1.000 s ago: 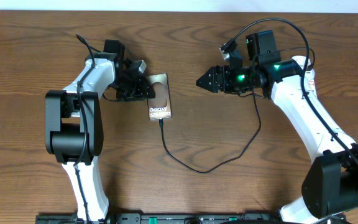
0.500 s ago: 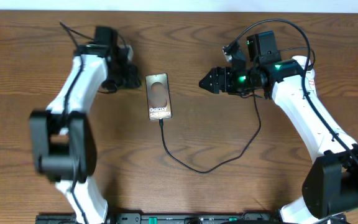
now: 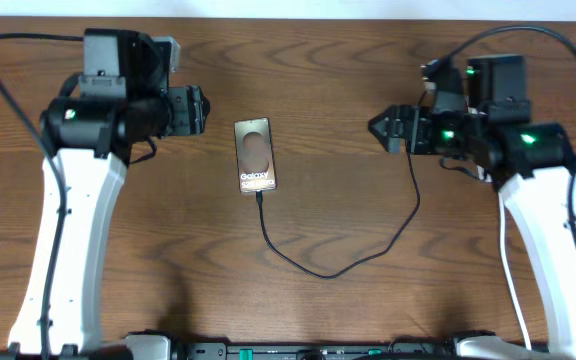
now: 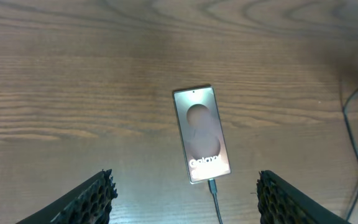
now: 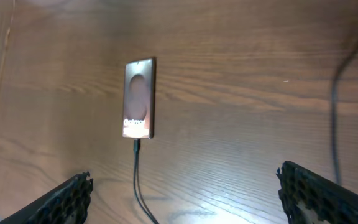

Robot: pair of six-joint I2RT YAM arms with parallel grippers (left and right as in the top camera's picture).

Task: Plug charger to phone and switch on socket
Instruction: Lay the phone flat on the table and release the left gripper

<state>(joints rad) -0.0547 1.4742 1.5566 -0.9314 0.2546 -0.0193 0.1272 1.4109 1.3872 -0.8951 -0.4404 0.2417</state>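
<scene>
Phone (image 3: 255, 156) flat on wooden table (image 3: 328, 60), face up, roughly mid-table btwn the two arms, well apart from both. Appearance: small silvery slab, two darker brown circles down its middle, white "Galaxy" lettering across the lower end w/ a smaller line under it, too small to read from overhead. Left wrist view shows a thin silvery rim round the phone (image 4: 202, 134) and a bright glare band over the text. Long axis runs toward/away from the robot base, tilted v. slightly. Charger (image 3: 415, 195): thin black cable, plug tip (image 4: 212, 185) butting the phone's near short edge, lettering end. Looks inserted, but how deep it sits, can't tell. From there the cable drops toward the near edge, bends in a wide U to the right, then climbs up under the right arm, where its far end is hidden. Left gripper (image 3: 206, 110) hangs left of the phone, pointing at it, jaws spread wide, honeycomb-textured fingers (image 4: 92, 196) at either side of the wrist view, nothing btwn them. Right gripper (image 3: 373, 129) sits right of the phone, also aimed at it, jaws spread even wider, empty. Right wrist view: phone (image 5: 139, 98) far off, cable trailing from its lower end.
</scene>
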